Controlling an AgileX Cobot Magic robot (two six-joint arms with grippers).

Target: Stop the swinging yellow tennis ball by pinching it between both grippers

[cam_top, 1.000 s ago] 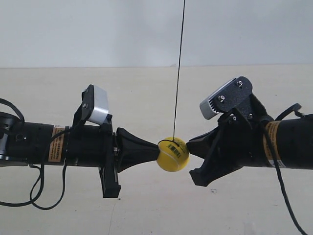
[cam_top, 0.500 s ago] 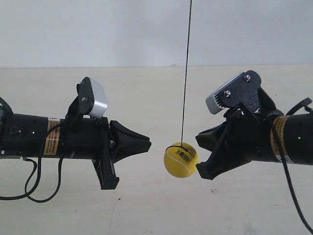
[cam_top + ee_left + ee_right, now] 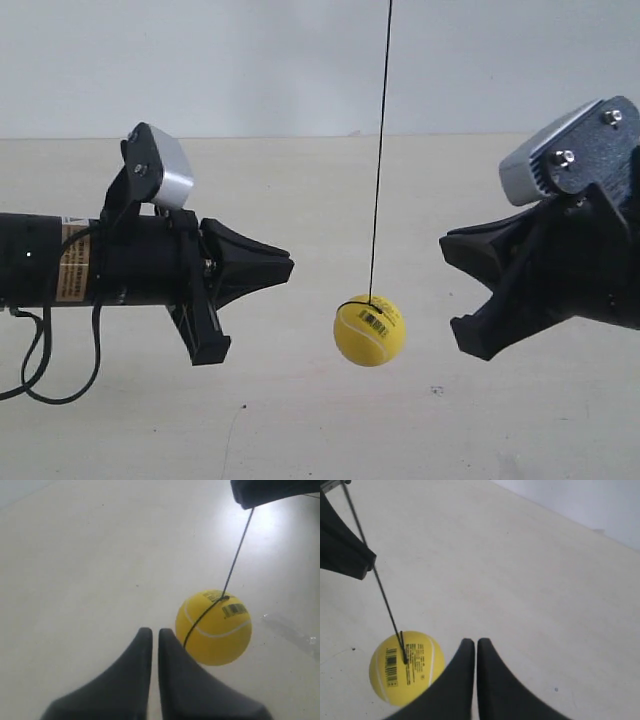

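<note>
The yellow tennis ball (image 3: 369, 330) hangs on its thin dark string (image 3: 378, 150), barcode label facing the exterior view. It touches neither gripper. My left gripper (image 3: 290, 267), on the arm at the exterior view's left, is shut, and its pointed tip stands left of the ball and a little higher. My right gripper (image 3: 447, 248) is also shut, off to the ball's right and higher. In the left wrist view the ball (image 3: 213, 627) lies just beside the closed tips (image 3: 151, 631). The right wrist view shows the ball (image 3: 406, 667) beside its closed tips (image 3: 471, 641).
A pale beige table (image 3: 300, 430) lies under everything, with a light wall (image 3: 200, 60) behind it. Black cables (image 3: 40, 370) loop below the left arm. A silver-grey camera block (image 3: 165, 180) tops the left arm and another camera block (image 3: 560, 155) tops the right.
One second ago both tips pressed on the ball. Both arms have since drawn back outward, and the ball now hangs free between them, slightly lower and further right.
</note>
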